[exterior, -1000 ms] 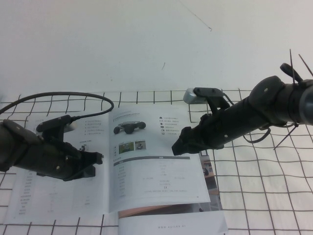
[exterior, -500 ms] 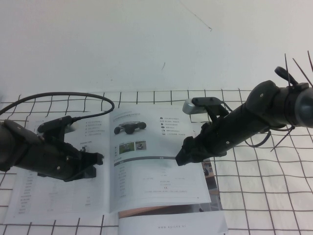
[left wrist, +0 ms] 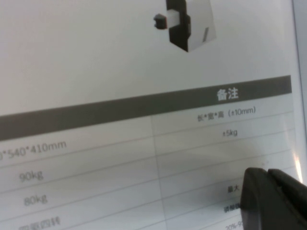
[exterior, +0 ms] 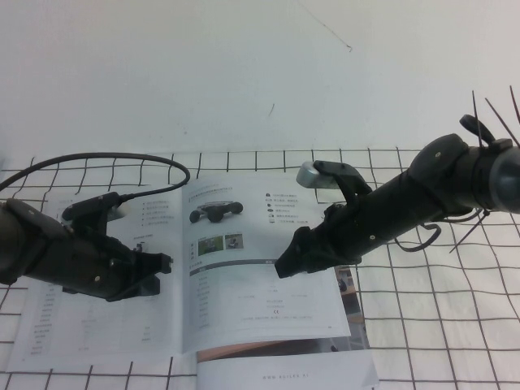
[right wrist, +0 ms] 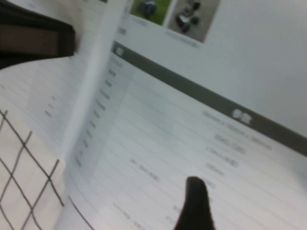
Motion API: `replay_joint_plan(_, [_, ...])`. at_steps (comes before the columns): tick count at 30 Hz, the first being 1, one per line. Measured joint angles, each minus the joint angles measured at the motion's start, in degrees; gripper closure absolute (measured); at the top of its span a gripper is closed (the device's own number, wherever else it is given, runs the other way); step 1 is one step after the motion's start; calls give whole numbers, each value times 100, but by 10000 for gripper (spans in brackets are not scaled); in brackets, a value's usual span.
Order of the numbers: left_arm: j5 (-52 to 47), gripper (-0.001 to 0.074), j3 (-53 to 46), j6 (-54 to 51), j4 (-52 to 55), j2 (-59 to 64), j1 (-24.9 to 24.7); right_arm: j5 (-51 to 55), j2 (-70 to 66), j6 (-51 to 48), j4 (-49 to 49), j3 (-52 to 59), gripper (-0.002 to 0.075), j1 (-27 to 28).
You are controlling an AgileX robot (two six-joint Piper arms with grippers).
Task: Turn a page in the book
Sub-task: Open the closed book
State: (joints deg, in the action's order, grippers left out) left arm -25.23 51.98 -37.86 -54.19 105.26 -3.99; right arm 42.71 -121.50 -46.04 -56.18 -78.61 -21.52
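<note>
Grid-lined white tabletop is being backed by a plain white wall. One book is being kept lying open on it. One page is being shown right of the spine. Two pincers: left gripper is being pressed onto the left-hand sheet, spread can't be told; right gripper is being held wide open, empty, over the page.

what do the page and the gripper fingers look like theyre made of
The page looks like thin coated paper with a slight gloss: it bends in a soft curve near the spine and shows faint sheen. The right gripper, open over it, and the left gripper, on the facing sheet, have matte black fingers, probably plastic or rubber.
</note>
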Motion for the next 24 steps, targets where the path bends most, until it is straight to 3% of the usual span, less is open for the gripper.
replay_joint_plan(11, [-12,737,0,1,-13,0,0,163,27,-542,-735,4,219,93])
replay_joint_plan(19, [-47,737,0,-12,-94,0,0,124,236,328,702,13,219,195])
replay_joint_plan(24, [-47,737,0,-12,-107,0,0,194,66,549,1086,13,219,208])
